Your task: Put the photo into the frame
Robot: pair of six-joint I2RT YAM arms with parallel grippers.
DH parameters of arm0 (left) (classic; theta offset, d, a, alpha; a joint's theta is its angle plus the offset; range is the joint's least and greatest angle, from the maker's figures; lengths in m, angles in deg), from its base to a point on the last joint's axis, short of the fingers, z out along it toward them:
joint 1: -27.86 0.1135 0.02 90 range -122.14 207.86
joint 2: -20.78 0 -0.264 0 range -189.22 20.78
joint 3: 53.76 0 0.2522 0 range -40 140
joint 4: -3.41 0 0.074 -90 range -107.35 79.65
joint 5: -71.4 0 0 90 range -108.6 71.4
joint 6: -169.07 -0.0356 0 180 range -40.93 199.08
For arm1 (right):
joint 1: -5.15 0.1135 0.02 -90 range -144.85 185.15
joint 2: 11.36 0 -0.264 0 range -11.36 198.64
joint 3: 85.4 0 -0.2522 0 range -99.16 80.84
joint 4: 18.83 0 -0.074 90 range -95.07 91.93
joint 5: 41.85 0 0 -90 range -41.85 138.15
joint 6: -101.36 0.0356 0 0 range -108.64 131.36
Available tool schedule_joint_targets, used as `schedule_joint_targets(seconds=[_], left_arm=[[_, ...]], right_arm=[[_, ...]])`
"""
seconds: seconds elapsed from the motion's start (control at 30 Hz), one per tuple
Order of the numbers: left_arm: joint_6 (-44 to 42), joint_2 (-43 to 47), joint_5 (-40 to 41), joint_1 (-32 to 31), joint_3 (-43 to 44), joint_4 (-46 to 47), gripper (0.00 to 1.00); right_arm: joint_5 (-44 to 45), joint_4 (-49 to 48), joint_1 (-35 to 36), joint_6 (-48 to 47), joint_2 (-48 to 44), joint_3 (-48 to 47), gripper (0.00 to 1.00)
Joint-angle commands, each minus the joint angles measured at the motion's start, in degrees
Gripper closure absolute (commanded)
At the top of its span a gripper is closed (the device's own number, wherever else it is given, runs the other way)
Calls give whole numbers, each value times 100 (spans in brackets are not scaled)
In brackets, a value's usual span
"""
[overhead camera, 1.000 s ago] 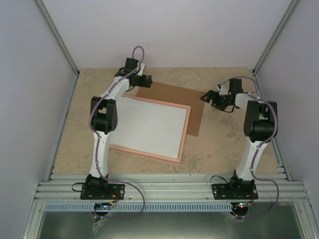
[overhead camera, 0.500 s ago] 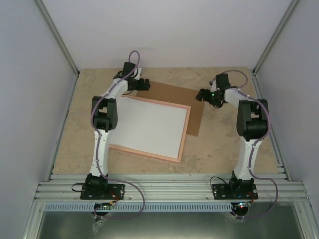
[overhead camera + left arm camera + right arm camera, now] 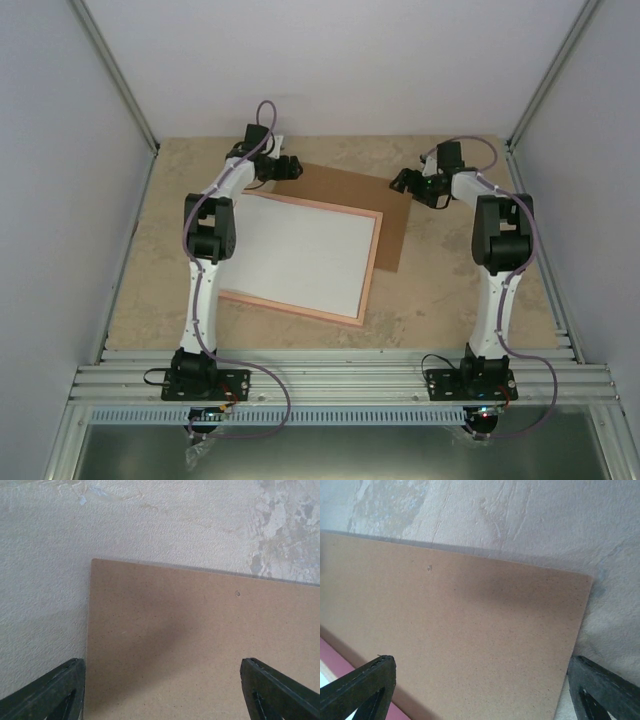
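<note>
Frame [image 3: 371, 268] flat mid-desk [image 3: 450, 290], slightly skewed. Photo [image 3: 300, 255] lies inside its pink border, plain white side up; can't tell if it's fully seated. Brown board [image 3: 350, 190] lies under the frame's far right corner, sticking out toward the back. Left jaws spread wide above the board's far left corner: one finger [image 3: 55, 692] over bare desk just past the board's edge, the other over the board. Right jaws also wide, at the board's far right corner: one finger [image 3: 600, 690] just off its edge, the other near the frame's pink strip. Both jaws empty; can't tell if they're touching the board.
</note>
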Motion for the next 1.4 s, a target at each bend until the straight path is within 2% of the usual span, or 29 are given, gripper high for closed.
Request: schedule_joint_targets(seconds=[0.0, 0.13, 0.2, 0.33, 0.5, 0.67, 0.87, 0.93, 1.17, 1.23, 1.3, 1.33, 1.37], left_arm=[[198, -515, -956, -229, -115, -513, 15], [311, -504, -1244, -239, -233, -374, 17], [339, -513, -1296, -239, -245, -343, 17], [367, -520, -1420, -239, -274, -284, 17], [415, -508, -1514, -246, -355, -180, 17], [523, -505, -1663, -241, -429, -62, 17], [656, -512, -1945, -247, -510, 97, 17], [699, -505, -2036, -269, -531, 143, 18], [789, -484, -2185, -400, -625, 290, 18], [790, -476, -2171, -423, -623, 299, 18], [794, -466, -2156, -424, -626, 316, 18], [765, -441, -2110, -424, -623, 313, 17], [731, -403, -2052, -419, -636, 313, 17]], right_arm=[[-1432, 332, 46, 267, 657, 251, 9], [-2709, -724, -180, 878, 416, 532, 14], [-3225, -1584, -249, 1354, 152, 808, 18], [-3909, -3452, -318, 2425, -270, 1376, 32], [-4284, -5771, -322, 4011, -560, 2009, 53], [-4357, -7757, -322, 5483, -619, 2408, 63], [-4413, -9091, -240, 6553, -408, 2619, 75], [-4425, -9152, -181, 6705, -327, 2663, 78], [-4377, -8143, 15, 6398, -267, 2860, 79], [-4364, -8104, 19, 6268, -315, 2813, 87], [-4309, -7227, -12, 5627, -467, 2673, 94], [-4237, -6632, -44, 4961, -572, 2584, 99], [-4135, -5579, -81, 4389, -698, 2445, 99]])
